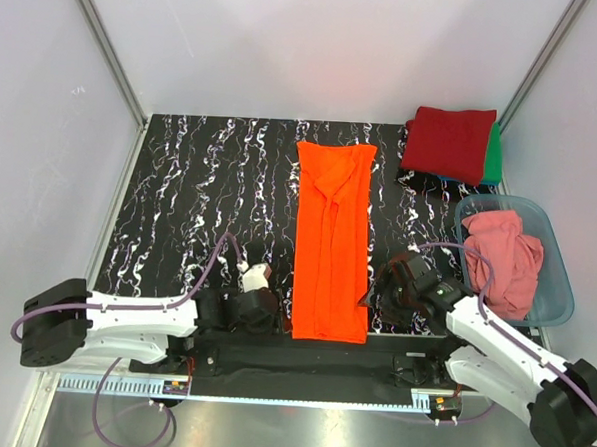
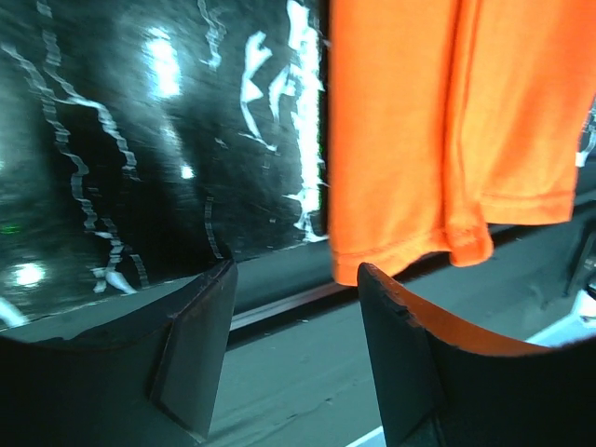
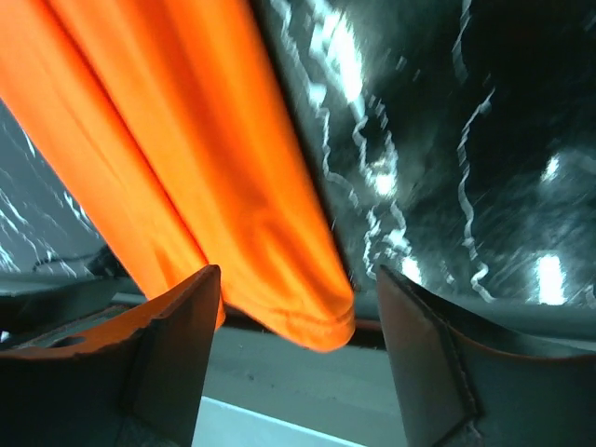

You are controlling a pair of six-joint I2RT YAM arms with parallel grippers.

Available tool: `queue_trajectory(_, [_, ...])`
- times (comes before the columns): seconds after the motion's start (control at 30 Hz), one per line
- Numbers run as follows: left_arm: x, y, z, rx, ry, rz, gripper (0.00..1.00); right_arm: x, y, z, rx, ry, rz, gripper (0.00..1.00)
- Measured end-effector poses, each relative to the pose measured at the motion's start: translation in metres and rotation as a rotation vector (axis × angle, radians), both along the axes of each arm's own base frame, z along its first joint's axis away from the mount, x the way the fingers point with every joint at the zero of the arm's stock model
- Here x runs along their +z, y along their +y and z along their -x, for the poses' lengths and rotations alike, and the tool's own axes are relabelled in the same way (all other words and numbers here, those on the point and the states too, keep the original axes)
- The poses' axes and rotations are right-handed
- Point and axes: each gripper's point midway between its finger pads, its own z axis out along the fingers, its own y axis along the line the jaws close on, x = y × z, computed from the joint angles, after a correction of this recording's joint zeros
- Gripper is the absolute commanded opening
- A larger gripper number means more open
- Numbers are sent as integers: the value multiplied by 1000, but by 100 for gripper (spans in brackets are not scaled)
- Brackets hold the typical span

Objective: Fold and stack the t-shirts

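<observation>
A bright orange t-shirt (image 1: 332, 240) lies folded into a long narrow strip down the middle of the black marbled mat (image 1: 200, 188). My left gripper (image 1: 269, 309) is open and empty at the strip's near left corner (image 2: 400, 251). My right gripper (image 1: 387, 288) is open and empty at its near right corner (image 3: 307, 307). A dark red folded shirt (image 1: 448, 143) lies on a green one (image 1: 494, 154) at the far right. A salmon-pink shirt (image 1: 504, 256) lies crumpled in the tub.
The translucent blue-grey tub (image 1: 563, 287) stands at the right edge of the mat. Grey walls close in the left, back and right. A black bar (image 1: 299, 396) runs just below the shirt's near hem.
</observation>
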Motion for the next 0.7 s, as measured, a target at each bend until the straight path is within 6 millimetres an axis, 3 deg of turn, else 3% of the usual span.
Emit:
queue_trajectory(0.17, [-3, -7, 5, -3, 21, 40, 60, -6, 15, 28, 46, 45, -12, 67])
queue_trajectory(0.33, [-8, -8, 7, 1, 32, 41, 60, -21, 16, 51, 35, 97, -2, 59])
queue_trajectory(0.47, [-9, -10, 7, 6, 37, 52, 59, -25, 15, 52, -8, 108, 10, 59])
queue_trajectory(0.7, [-15, -13, 10, 0, 49, 54, 58, -37, 19, 49, -51, 123, 33, 45])
